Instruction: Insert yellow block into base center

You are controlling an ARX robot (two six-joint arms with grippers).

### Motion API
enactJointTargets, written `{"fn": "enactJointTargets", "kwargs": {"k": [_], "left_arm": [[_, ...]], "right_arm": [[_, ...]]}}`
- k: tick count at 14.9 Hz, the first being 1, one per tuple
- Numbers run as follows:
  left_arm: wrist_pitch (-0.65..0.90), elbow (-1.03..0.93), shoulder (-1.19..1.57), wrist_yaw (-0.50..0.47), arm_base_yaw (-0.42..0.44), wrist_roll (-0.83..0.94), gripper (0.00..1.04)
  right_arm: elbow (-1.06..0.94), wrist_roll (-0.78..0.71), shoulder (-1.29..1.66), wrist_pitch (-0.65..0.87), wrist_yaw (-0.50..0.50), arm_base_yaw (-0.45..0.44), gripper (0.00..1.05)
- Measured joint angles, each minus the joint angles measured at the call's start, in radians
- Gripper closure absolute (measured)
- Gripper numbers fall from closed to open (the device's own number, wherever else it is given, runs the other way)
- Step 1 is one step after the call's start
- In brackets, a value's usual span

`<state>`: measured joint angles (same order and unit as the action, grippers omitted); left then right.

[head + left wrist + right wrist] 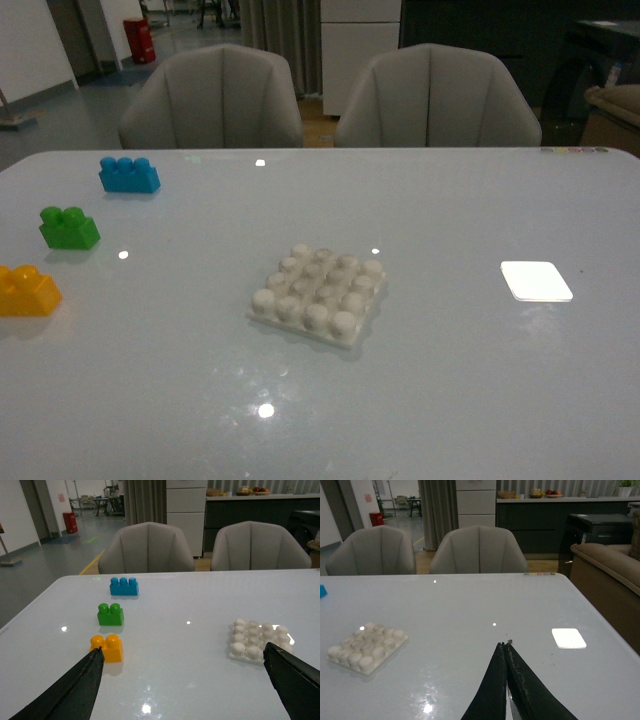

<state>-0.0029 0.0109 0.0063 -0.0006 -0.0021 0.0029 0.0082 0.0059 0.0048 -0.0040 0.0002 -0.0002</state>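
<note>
Front view.
- Table (450,380): pale, glossy, with spots of glare.
- Base (318,293): white studded plate, flat at the table's centre, nothing on it.
- Yellow block (28,291): upright at the near left edge, well apart from the base.
- Green block (68,228): just beyond the yellow one.
- Blue block (129,175): farther back on the left.
- Light patch (537,281): right of the base.
- Two chairs (212,97): behind the far edge.
- No arm in view.

Left wrist view.
- Left gripper (182,650): dark fingers (75,690) spread wide apart, holding nothing.
- Yellow block (107,648): on the table, just beside one fingertip; contact cannot be told.
- Green block (110,614) and blue block (124,586): in a row beyond it.
- Base (257,640): near the other fingertip.

Right wrist view.
- Right gripper (503,647): fingers pressed together, nothing between them, above bare table.
- Base (366,647): off to the left.
- Light patch (568,638): to the right.
- Yellow block: not seen here.
</note>
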Motion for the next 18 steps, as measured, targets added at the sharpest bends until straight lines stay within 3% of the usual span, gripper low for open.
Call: {"fn": "enactJointTargets", "kwargs": {"k": [1,3,5,10,11,12,18], "left_arm": [[0.0,0.0,0.0,0.0,0.0,0.0,0.07],[0.0,0.0,0.0,0.0,0.0,0.0,0.07],[0.0,0.0,0.0,0.0,0.0,0.0,0.07],[0.0,0.0,0.0,0.0,0.0,0.0,0.07],[-0.255,0.166,0.255,-0.154,-0.112,0.004,0.07],[-0.073,0.248,0.442,-0.148,-0.127,0.011,0.07],[0.053,0.27,0.609,-0.095,-0.089,0.029,0.07]], "right_arm": [[0.0,0.0,0.0,0.0,0.0,0.0,1.03],[0.0,-0.001,0.0,0.0,0.0,0.0,0.8],[0.0,-0.001,0.0,0.0,0.0,0.0,0.69],[0.0,-0.001,0.0,0.0,0.0,0.0,0.06],[0.0,-0.003,0.0,0.001,0.0,0.0,0.06],[0.0,-0.003,0.0,0.001,0.0,0.0,0.06],[0.0,-0.003,0.0,0.001,0.0,0.0,0.06]]}}
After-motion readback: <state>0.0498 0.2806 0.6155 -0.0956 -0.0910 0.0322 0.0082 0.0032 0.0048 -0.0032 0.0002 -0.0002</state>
